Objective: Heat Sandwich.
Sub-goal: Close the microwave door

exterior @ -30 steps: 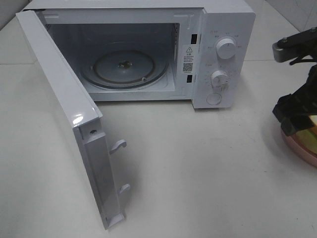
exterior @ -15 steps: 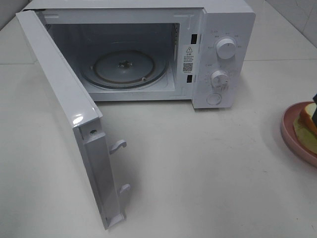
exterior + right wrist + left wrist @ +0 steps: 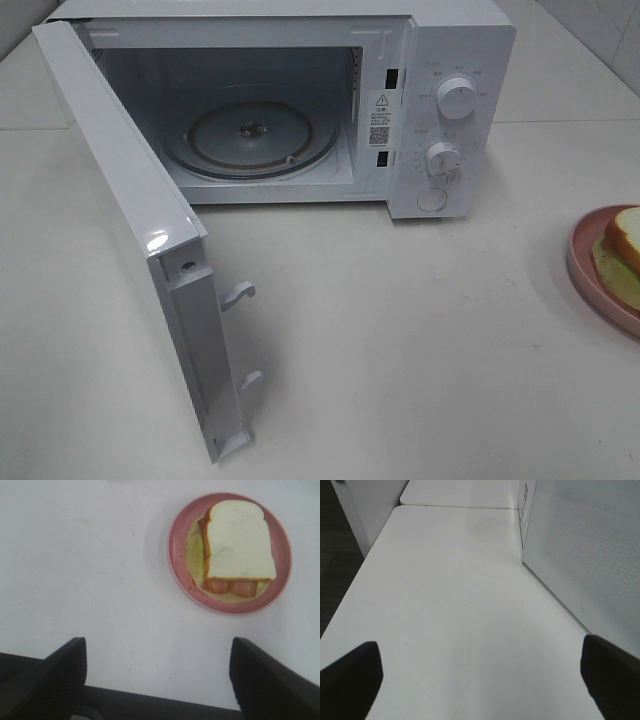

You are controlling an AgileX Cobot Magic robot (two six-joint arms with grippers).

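The white microwave (image 3: 300,110) stood with its door (image 3: 130,230) swung wide. The pink plate (image 3: 229,553) lay well ahead of the right gripper (image 3: 157,675), whose fingers were spread and empty, the sandwich (image 3: 239,547) on it. The left gripper (image 3: 480,680) gaped empty over the table (image 3: 445,605) beside the door.

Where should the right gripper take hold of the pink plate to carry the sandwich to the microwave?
Probably by the plate's rim, on the bare side left of the sandwich in the right wrist view. There the rim shows clear of bread and filling, so the open right gripper could come from above and pinch the lip without touching food.
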